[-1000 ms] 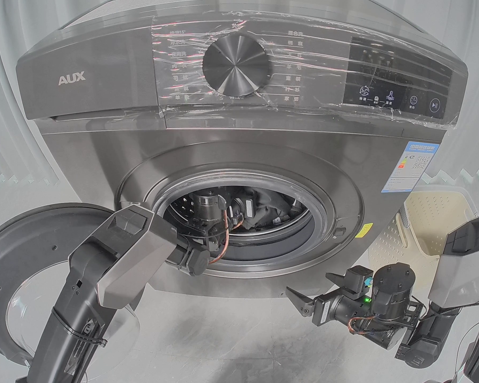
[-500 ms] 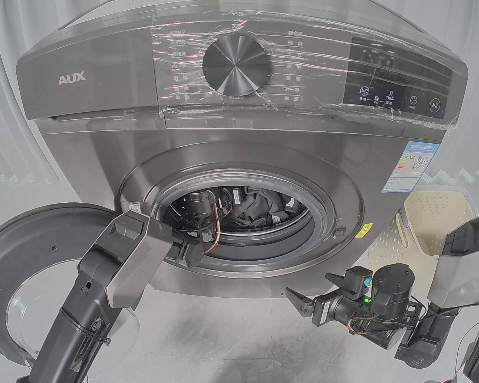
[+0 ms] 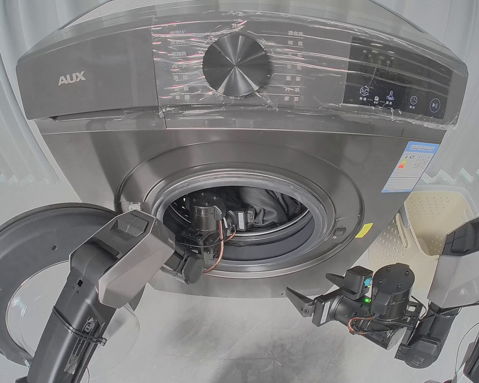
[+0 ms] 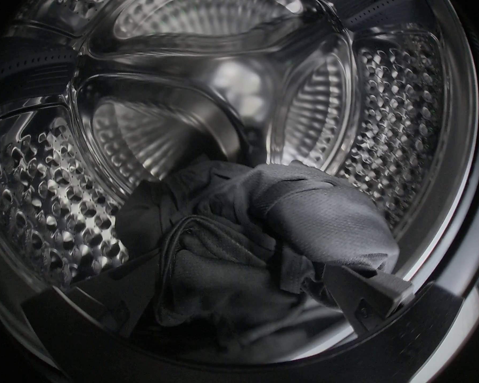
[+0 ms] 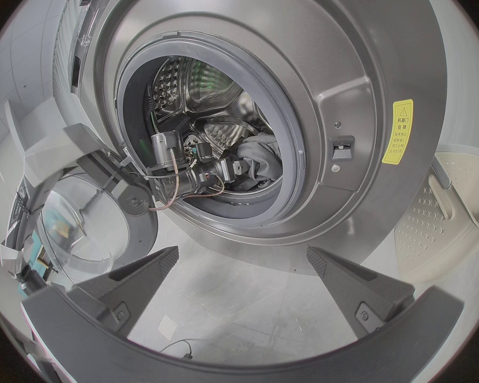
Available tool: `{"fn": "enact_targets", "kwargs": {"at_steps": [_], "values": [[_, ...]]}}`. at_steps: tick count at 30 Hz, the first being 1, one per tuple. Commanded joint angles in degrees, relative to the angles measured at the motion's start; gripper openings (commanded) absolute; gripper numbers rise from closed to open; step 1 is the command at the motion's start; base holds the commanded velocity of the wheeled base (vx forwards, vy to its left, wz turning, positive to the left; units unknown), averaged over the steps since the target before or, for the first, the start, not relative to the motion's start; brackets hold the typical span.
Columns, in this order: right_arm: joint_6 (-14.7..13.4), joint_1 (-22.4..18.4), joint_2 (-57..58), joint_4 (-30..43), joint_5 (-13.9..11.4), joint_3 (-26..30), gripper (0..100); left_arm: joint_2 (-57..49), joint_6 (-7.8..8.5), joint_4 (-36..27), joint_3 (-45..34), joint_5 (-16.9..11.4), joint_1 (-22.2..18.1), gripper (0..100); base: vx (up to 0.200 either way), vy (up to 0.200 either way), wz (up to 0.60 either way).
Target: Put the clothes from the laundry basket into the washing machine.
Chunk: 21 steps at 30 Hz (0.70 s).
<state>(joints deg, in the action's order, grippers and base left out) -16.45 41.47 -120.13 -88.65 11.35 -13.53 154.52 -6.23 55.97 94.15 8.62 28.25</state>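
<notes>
Observe the grey metal front-loading washing machine (image 3: 239,144); its round, glass-windowed door (image 3: 32,272) stands swung open on the left. The left gripper (image 3: 247,219) is inside the round drum opening, just beside a heap of dark grey clothes (image 3: 269,206) lying in the drum. Find the right gripper (image 3: 310,287) low in front of the machine, above the pale floor (image 3: 213,336), its fingers spread apart. The cream perforated plastic laundry basket (image 3: 442,214) stands to the machine's right.

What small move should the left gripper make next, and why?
Probably pull the left gripper straight back out of the drum: its jaws stand open, and the dark clothes lie in the drum between them, so the drop seems done.
</notes>
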Motion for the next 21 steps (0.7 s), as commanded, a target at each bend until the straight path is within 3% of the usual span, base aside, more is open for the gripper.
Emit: {"fn": "enact_targets", "kwargs": {"at_steps": [1,12,21], "values": [[0.01,0.01,-0.02,-0.03,-0.01,0.0,100,-10.46,0.52,-1.3,-13.73,-0.88,2.78,100,0.0,0.0,0.0],[0.01,0.01,0.16,-0.03,-0.01,0.0,100,-20.22,1.31,-2.71,-30.87,-2.03,5.5,100,0.0,0.0,0.0],[0.1,0.01,0.07,-0.03,-0.01,0.0,100,-19.69,1.22,0.55,-27.26,-3.43,6.65,100,0.0,0.0,0.0]]}}
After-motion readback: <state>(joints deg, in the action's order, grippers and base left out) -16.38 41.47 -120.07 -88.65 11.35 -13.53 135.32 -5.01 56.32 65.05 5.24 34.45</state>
